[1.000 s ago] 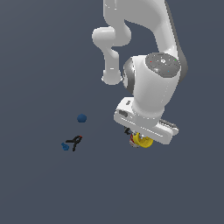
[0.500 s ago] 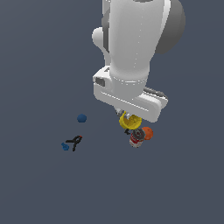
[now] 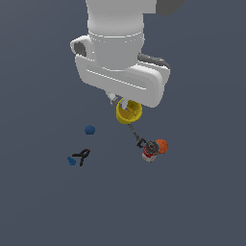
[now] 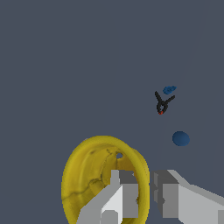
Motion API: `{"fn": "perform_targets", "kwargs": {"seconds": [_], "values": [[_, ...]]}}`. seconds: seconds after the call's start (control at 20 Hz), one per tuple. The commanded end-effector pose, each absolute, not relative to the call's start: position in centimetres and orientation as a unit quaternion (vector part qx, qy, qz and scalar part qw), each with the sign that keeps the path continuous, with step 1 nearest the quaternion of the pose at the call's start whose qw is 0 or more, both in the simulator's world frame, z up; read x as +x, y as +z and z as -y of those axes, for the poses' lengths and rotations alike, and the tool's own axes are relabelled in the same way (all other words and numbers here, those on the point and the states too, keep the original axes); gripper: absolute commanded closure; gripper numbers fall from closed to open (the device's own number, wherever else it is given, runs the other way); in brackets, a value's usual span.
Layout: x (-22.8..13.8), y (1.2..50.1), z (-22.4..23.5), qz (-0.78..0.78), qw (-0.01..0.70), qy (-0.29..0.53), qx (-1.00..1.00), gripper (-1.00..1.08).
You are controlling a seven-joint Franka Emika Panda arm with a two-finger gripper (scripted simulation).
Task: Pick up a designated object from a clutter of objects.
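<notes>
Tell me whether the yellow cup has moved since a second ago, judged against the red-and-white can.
Yes. The yellow cup, gripped by the hand, now sits up and toward the exterior view's left of the red-and-white can, apart from it.

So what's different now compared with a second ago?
The gripper has risen toward the camera with the yellow cup clamped on its rim, so the cup is now off the floor, apart from the red-and-white can and orange ball it sat beside. The thin dark tool is now uncovered. The blue ball, black clamp and small blue piece stayed put.
</notes>
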State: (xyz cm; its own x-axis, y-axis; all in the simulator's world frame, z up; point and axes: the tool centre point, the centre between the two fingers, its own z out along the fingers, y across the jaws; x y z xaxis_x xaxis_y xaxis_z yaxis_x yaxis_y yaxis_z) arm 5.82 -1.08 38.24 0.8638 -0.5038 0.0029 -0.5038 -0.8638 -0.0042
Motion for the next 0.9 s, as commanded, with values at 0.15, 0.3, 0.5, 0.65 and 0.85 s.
{"fn": "perform_targets", "kwargs": {"seconds": [0.15, 0.3, 0.5, 0.65, 0.85], "values": [[5.5, 40.5, 2.5, -0.260, 0.000, 0.000, -0.966, 1.08], [5.5, 41.1, 2.8, -0.260, 0.000, 0.000, -0.966, 1.08], [5.6, 41.1, 2.8, -0.260, 0.000, 0.000, -0.966, 1.08], [5.6, 41.0, 2.8, -0.260, 0.000, 0.001, -0.966, 1.08], [5.6, 41.3, 3.0, -0.260, 0.000, 0.001, -0.966, 1.08]]}}
